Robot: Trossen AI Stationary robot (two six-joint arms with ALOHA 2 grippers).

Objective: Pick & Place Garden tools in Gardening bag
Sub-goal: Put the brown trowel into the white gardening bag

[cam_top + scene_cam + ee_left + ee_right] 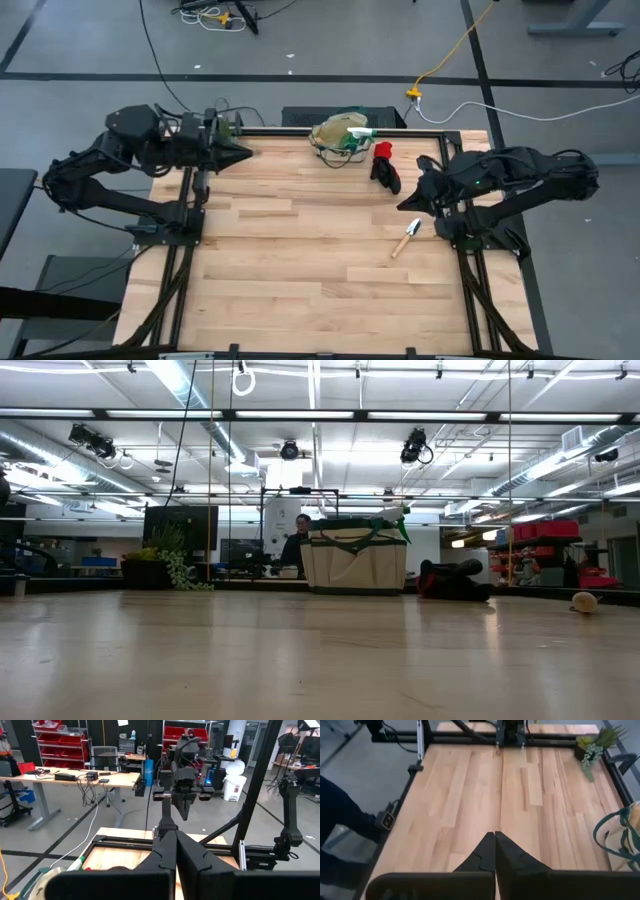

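Your right gripper (pixel 410 203) hovers pinched shut and empty, with the trowel (pixel 406 238) lying on the table (pixel 300 260) just beside it. The red-and-black glove (pixel 384 165) lies near the gardening bag (pixel 338 135) at the far edge. Your left gripper (pixel 240 153), also shut, waits at the table's left side.

Bag (pixel 338 134) sits at the tabletop (pixel 300 260) far edge, near centre. Glove (pixel 384 166) lies just right of the bag, on the tabletop, apart from it. Trowel (pixel 407 238) lies nearer the front, right side, well apart from the glove, close to the right arm's base. Plant (pixel 172 565) stands at the far edge toward the left, well left of the bag. Left hand (pixel 240 153) hangs over the far left part, pointing toward the bag. Right hand (pixel 408 203) is over the right edge, between glove and trowel.
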